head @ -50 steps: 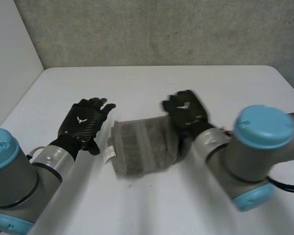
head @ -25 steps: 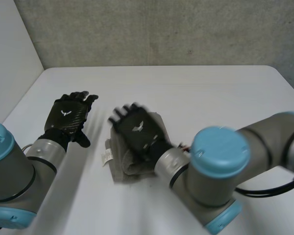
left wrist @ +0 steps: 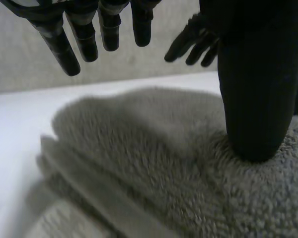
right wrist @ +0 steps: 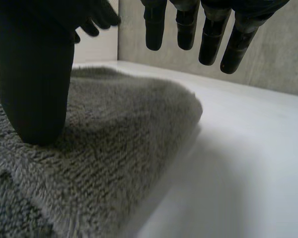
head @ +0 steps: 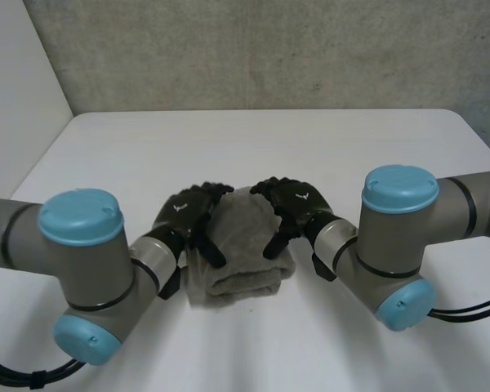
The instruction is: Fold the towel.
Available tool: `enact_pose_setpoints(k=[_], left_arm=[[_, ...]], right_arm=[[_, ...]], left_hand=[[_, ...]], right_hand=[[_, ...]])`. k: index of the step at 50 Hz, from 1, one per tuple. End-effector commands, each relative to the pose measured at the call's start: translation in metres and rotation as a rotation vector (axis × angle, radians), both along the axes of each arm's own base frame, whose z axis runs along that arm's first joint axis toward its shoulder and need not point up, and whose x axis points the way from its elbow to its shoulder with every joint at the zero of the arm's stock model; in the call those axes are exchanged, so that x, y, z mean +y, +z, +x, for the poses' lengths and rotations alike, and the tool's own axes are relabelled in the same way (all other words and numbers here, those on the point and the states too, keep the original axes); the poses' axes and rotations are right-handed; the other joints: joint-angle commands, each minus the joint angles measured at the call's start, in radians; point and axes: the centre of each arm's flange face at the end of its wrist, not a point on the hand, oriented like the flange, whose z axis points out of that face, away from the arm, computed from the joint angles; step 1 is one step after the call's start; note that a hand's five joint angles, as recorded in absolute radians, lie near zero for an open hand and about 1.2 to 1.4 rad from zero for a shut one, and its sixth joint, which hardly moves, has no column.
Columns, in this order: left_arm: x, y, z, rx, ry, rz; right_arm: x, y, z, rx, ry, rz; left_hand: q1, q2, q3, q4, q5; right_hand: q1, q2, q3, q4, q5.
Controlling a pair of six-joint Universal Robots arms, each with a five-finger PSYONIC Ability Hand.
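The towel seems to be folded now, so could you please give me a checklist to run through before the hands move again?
1. Towel lies as a folded stack on the table: ok.
2. Left hand at the towel's left side, fingers straight, thumb resting on top: ok.
3. Right hand at the towel's right side, fingers straight, thumb resting on top: ok.
4. Neither hand pinches cloth, so lifting off should not drag it: ok.
5. Layer edges line up: cannot tell.
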Motion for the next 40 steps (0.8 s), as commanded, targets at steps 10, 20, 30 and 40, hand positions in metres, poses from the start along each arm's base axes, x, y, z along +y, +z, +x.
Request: enact_pose_setpoints(k=[10,20,30,40], left_arm=[[-0.014,0.011,0.02,-0.141,0.1,-0.11],[-0.014,0.12,0.022,-0.014,0.128,-0.344],[-0.011,0.174,0.042,-0.066,0.159,-0.269],[-0.011,0.176,0.05,-0.072,0.182,-0.267]], right_arm=[[-0.019,0.023,-0.018,0.163,-0.048,-0.213],[-0.034,0.114,-0.054,0.085,-0.26,-0.4],[-0.034,0.157,-0.079,0.058,-0.342,-0.486],[-0.029,0.162,-0.082,0.065,-0.335,-0.475]], left_hand=[[0.016,0.012,0.013,0.014,-0.005],[0.022,0.018,0.019,0.019,0.001],[-0.005,-0.008,-0.008,-0.007,-0.025],[-0.005,-0.008,-0.008,-0.007,-0.025]], right_hand=[[-0.034,-0.049,-0.038,-0.058,-0.056],[-0.034,-0.049,-0.038,-0.058,-0.056],[-0.034,-0.049,-0.038,-0.058,-0.056],[-0.034,-0.049,-0.038,-0.058,-0.056]])
